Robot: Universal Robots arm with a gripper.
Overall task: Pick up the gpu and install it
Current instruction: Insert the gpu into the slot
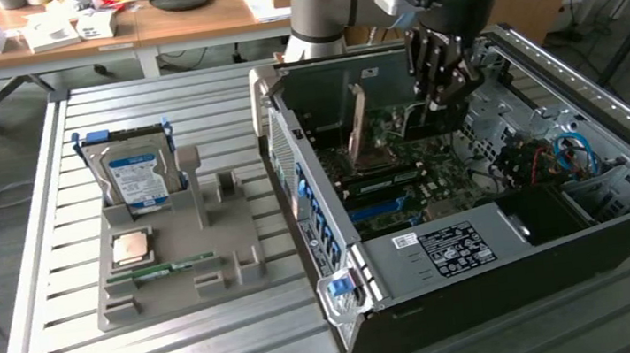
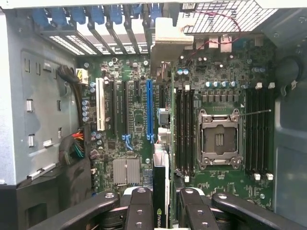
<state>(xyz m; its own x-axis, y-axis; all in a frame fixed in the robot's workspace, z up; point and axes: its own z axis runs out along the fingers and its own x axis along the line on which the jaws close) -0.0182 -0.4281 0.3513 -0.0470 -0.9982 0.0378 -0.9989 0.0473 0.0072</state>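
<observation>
The slatted table [image 1: 51, 260] carries an open computer case [image 1: 605, 223] lying on its side, and the claw [image 1: 444, 99] hangs inside it, above the motherboard [image 2: 136, 120]. The claw is clenched on the gpu [image 2: 160, 211], which stands on edge between its pads and reaches forward from them toward the rear wall with the blue clips [image 2: 98, 14]. Below the claw, the card's lower edge runs parallel to the long blue slot [image 2: 149, 110] but sits just beside it, on the side of the memory slots [image 2: 184, 129].

The step in hand looks like seating the card. To do it well, I would keep the card upright and square to the board and bring its edge directly over the slot. The bracket end should line up with the rear opening, and pressure should be even along the card's length, not on one corner.
</observation>
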